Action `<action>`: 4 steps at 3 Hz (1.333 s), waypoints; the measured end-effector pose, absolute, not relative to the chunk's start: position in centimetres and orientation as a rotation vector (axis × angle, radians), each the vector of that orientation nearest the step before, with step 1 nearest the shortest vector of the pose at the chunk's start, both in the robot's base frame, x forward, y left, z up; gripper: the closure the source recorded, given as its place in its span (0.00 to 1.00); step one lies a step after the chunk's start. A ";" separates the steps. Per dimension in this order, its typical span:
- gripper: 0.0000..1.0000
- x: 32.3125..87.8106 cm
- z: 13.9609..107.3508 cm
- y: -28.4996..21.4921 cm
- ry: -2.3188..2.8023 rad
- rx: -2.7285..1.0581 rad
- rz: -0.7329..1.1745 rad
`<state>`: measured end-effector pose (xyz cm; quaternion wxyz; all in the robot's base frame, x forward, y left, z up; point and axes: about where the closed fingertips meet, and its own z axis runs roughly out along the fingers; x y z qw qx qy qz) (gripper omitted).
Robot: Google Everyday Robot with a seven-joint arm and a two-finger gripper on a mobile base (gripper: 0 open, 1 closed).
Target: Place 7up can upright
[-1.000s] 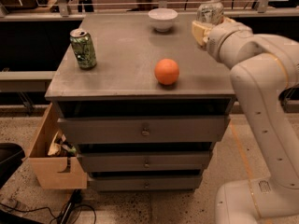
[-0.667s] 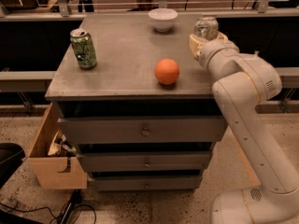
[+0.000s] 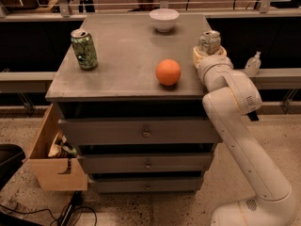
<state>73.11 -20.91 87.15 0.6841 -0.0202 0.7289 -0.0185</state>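
The 7up can (image 3: 209, 42), silvery-grey with mottled markings, stands upright at the right edge of the grey cabinet top (image 3: 127, 46). My gripper (image 3: 208, 54) wraps the can's lower part and is shut on it. The can's base is hidden by the gripper, so I cannot tell whether it touches the top. My cream arm rises from the lower right, along the cabinet's right side.
An orange ball (image 3: 168, 72) lies just left of the gripper near the front edge. A green patterned can (image 3: 84, 49) stands at the left. A white bowl (image 3: 164, 19) sits at the back. A small bottle (image 3: 253, 63) stands on the right ledge, and a cardboard box (image 3: 51, 166) sits on the floor at left.
The gripper has moved the can down to the cabinet's right edge. The can has stayed upright.
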 end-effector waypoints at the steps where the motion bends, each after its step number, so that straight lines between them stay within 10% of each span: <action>1: 1.00 73.4 86.7 -20.7 1.638 -0.040 -0.036; 2: 1.00 73.9 86.3 -20.0 1.636 -0.027 -0.023; 4: 0.62 73.9 86.3 -20.0 1.636 -0.027 -0.023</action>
